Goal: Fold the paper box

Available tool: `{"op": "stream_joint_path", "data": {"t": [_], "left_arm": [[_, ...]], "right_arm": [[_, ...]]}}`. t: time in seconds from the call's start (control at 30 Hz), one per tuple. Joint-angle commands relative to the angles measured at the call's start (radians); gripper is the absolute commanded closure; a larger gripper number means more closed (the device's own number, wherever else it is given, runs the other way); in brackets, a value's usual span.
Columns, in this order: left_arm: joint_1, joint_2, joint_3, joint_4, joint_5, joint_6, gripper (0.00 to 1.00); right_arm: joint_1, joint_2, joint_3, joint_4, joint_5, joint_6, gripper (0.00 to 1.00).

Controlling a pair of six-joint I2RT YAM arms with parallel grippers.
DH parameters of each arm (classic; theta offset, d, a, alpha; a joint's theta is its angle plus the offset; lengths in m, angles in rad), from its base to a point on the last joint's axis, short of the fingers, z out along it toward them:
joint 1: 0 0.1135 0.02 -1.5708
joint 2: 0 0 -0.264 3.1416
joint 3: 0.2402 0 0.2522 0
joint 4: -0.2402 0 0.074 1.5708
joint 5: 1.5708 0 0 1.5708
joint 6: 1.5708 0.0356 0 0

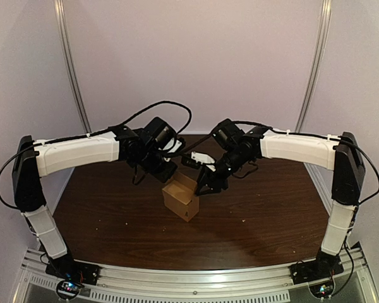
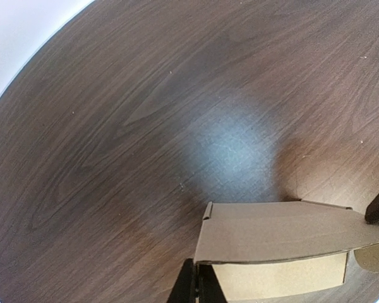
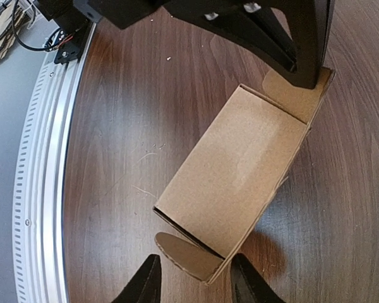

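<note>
Top external view places the paper box (image 1: 182, 198) near the middle of the dark wooden table (image 1: 101, 221). Both arms reach in over it, with the left gripper (image 1: 167, 170) at its upper-left end and the right gripper (image 1: 206, 185) at its right side. From up there we cannot read either set of fingers, and the wrist views fill that in.

Right wrist view looks into the box's open top. Its long axis runs from lower left to upper right of the frame, and a rounded flap (image 3: 180, 255) sticks out at the near end. The right fingers (image 3: 145, 284) stand apart, one on either side of that near end, just beside the cardboard. At the far end the left gripper's dark tip sits on the end flap.

Left wrist view shows the box only from outside, at the lower right of the frame, with its long axis running left to right. The left fingers (image 2: 184, 287) are drawn together at its near corner. Whether cardboard is pinched between them we cannot tell.
</note>
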Motion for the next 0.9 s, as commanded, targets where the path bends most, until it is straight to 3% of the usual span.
{"op": "stream_joint_path", "data": {"t": [0.0, 0.4, 0.87], "left_arm": [[0.008, 0.016, 0.012, -0.005, 0.027, 0.001, 1.00], [0.009, 0.018, 0.017, -0.019, 0.037, 0.006, 1.00], [0.009, 0.018, 0.014, -0.035, 0.034, 0.008, 1.00]], "right_arm": [[0.005, 0.028, 0.028, 0.017, 0.037, 0.031, 0.62], [0.005, 0.037, 0.043, 0.016, 0.045, 0.074, 0.65], [0.005, 0.029, 0.041, -0.045, -0.011, -0.013, 0.64]]}}
